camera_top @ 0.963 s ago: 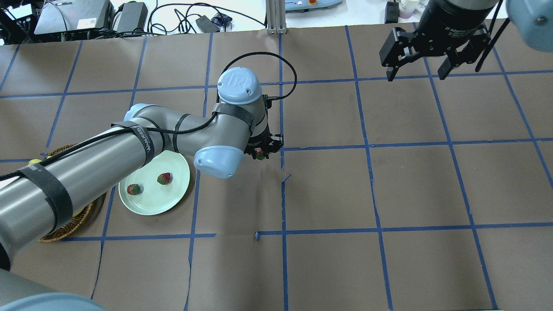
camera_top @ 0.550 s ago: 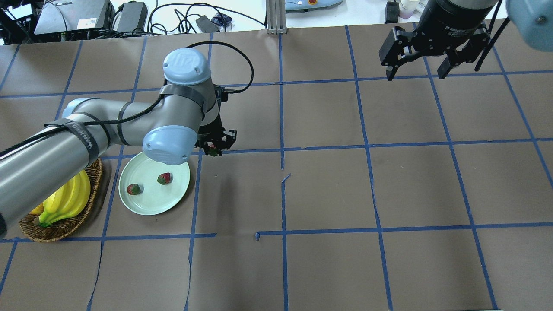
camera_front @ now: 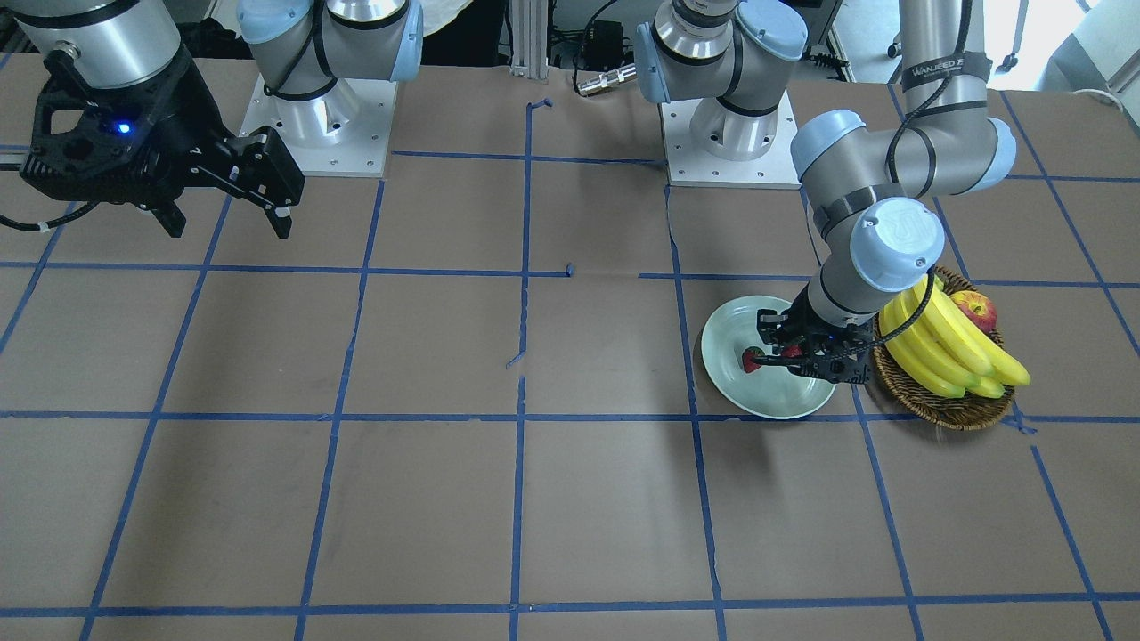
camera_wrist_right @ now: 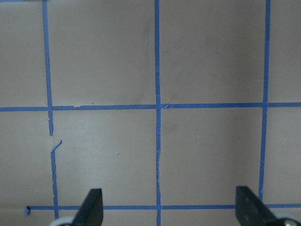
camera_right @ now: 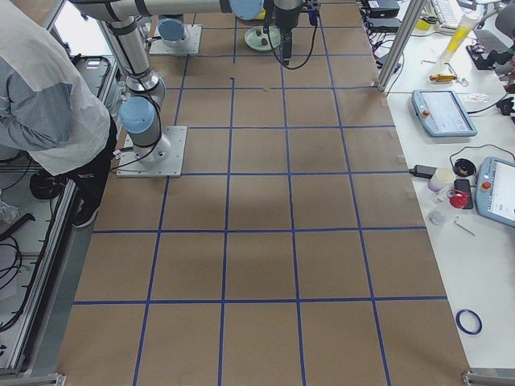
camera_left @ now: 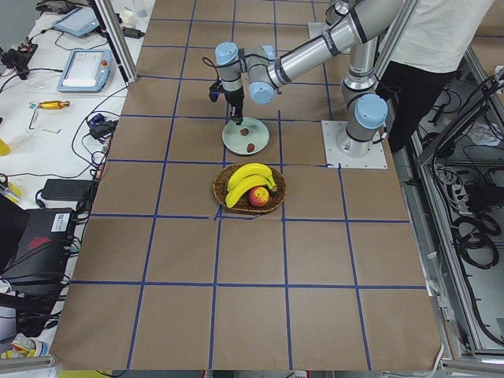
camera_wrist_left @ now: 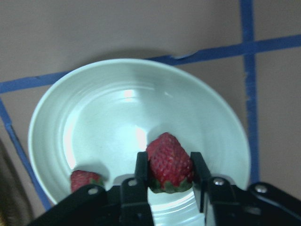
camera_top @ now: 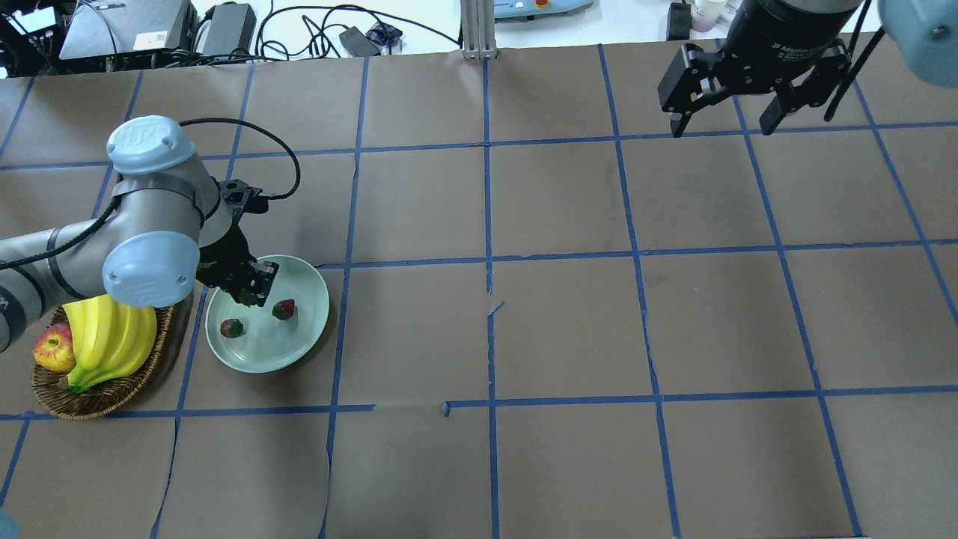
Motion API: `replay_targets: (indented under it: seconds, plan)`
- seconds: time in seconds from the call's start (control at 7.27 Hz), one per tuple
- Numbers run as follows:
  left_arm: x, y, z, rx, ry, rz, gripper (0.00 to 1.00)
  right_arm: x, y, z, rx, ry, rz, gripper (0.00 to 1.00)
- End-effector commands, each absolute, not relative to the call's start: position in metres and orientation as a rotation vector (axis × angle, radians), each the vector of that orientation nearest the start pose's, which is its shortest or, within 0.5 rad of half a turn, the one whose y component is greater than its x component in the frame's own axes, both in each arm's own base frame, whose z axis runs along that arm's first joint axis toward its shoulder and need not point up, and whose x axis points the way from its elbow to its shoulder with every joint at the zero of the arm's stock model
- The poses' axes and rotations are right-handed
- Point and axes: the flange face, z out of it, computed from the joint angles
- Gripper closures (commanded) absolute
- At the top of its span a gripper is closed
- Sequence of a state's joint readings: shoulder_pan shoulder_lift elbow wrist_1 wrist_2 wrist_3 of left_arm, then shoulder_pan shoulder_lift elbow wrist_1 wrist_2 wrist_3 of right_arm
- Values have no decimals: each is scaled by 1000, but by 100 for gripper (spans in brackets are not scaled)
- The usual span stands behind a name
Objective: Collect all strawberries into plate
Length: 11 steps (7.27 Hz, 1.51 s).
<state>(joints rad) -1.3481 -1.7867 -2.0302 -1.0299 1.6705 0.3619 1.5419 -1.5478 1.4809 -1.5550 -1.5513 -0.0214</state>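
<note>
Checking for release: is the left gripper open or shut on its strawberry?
Shut on the strawberry: the left gripper pinches it from both sides, over the plate.

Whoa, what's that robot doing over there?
The robot's left gripper is shut on a strawberry and holds it just above the pale green plate. Two more strawberries lie on the plate. The right gripper hangs open, far across the table, holding nothing.

A robotics lab: two arms (camera_front: 891, 169) bolted to metal plates (camera_front: 766, 169) on a table (camera_top: 569, 329) papered brown and gridded with blue tape (camera_top: 487, 146). Side benches (camera_right: 483, 265) hold what seem to be control tablets (camera_right: 441, 112), power bricks (camera_top: 228, 26) and loose cables (camera_top: 322, 34).
</note>
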Motion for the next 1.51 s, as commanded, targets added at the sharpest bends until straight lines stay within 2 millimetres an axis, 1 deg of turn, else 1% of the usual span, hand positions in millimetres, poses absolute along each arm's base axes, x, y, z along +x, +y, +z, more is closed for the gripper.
replay_targets:
  seconds: [0.0, 0.14, 0.28, 0.41, 0.55, 0.69, 0.83, 0.96, 1.24, 1.38]
  plan:
    - [-20, -491, 225, -96, 3074, 212, 0, 121, -509, 520, 9, 3120, -85, 0]
    - [-46, -490, 238, -147, 3055, 165, 0, 121, -509, 520, 9, 3120, -82, 0]
    - [-62, -502, 272, -114, 3056, 50, 0, 121, -509, 519, 9, 3122, -80, 0]
    - [-75, -520, 332, -87, 3087, -33, 0, 121, -509, 519, 11, 3119, -80, 0]
    - [-101, -531, 401, -41, 3171, -49, 0, 121, -509, 519, 11, 3117, -80, 0]
    - [-125, -535, 454, -79, 3178, -65, 0, 121, -509, 518, 11, 3117, -75, 0]
    - [-147, -530, 481, -90, 3178, -131, 0, 120, -509, 519, 9, 3123, -75, 0]
    - [-150, -522, 494, -75, 3174, -175, 0, 120, -509, 518, 2, 3130, -73, 0]
    - [-149, -510, 505, -80, 3165, -204, 0, 120, -509, 520, 4, 3130, -77, 0]
    - [-149, -512, 502, -85, 3165, -200, 0, 120, -510, 522, 9, 3122, -87, 0]
